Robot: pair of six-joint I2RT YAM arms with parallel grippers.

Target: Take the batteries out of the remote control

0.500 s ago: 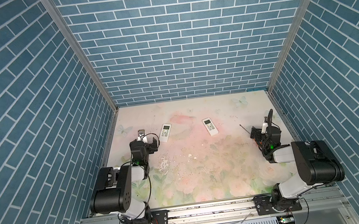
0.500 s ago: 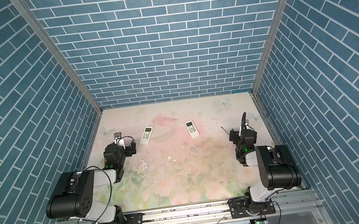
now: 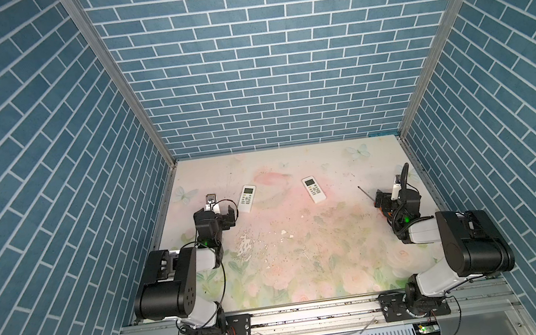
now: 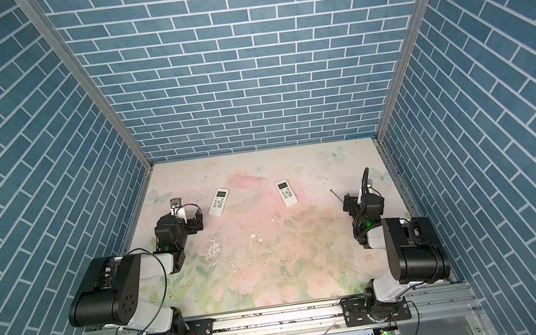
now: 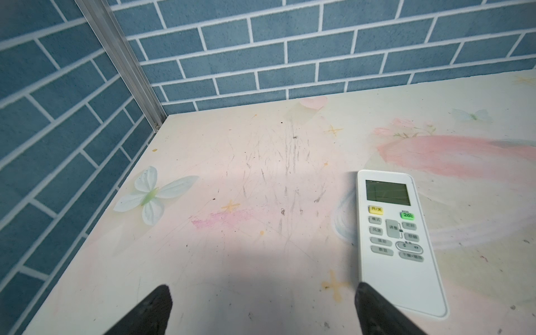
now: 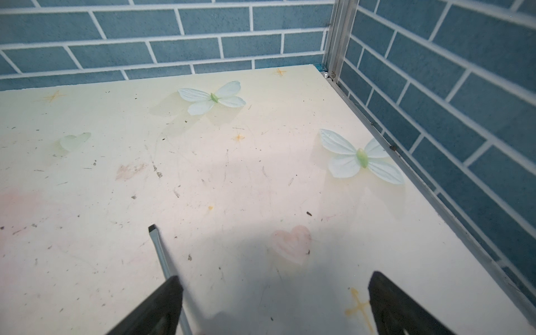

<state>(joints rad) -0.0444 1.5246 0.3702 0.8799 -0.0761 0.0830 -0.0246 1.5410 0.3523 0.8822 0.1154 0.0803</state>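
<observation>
On the table (image 3: 306, 268), a remote (image 5: 397, 240) (face up).

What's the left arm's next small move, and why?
Probably slide the open left gripper sideways over the nearer remote and grip it for flipping. The remote lies buttons up with no battery cover showing, and the jaws straddle bare table beside it.

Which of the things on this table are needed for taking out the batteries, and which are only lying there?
For the job:
- left remote
- right remote
- screwdriver, probably for prying a cover
- the batteries are not visible

Only lying there:
- small white chips on the table
- butterfly decorations
</observation>
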